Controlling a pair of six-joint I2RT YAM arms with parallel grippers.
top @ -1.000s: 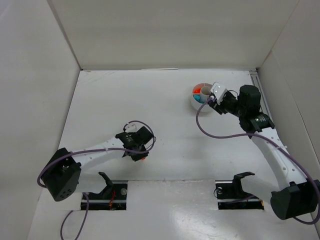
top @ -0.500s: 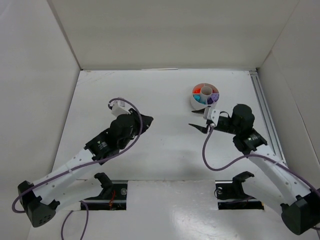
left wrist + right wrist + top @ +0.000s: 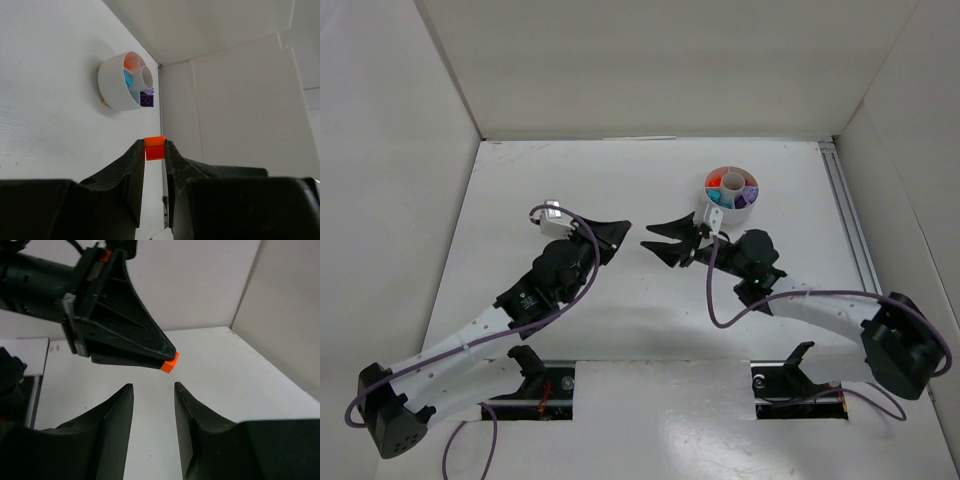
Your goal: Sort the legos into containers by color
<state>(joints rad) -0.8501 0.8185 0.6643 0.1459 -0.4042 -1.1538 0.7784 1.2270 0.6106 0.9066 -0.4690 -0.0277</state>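
Note:
A small orange lego (image 3: 154, 148) is pinched at the tips of my left gripper (image 3: 154, 145), which is shut on it above the table's middle (image 3: 620, 229). In the right wrist view the same orange lego (image 3: 170, 362) sticks out of the left gripper (image 3: 167, 357). My right gripper (image 3: 153, 387) is open and points at it from just short of it, tip to tip with the left gripper in the top view (image 3: 652, 241). Behind the right gripper stands the round white dish (image 3: 739, 211), its wedges holding orange, teal and purple legos (image 3: 146, 98).
White walls close in the table on three sides. A metal rail (image 3: 850, 230) runs along the right edge. Purple cables loop off both arms. Two black brackets sit in slots at the near edge (image 3: 532, 362) (image 3: 805, 355).
My left arm has swung from the near edge up to the middle, carrying the orange lego. My right arm has left the dish and moved left to face it, jaws a little narrower.

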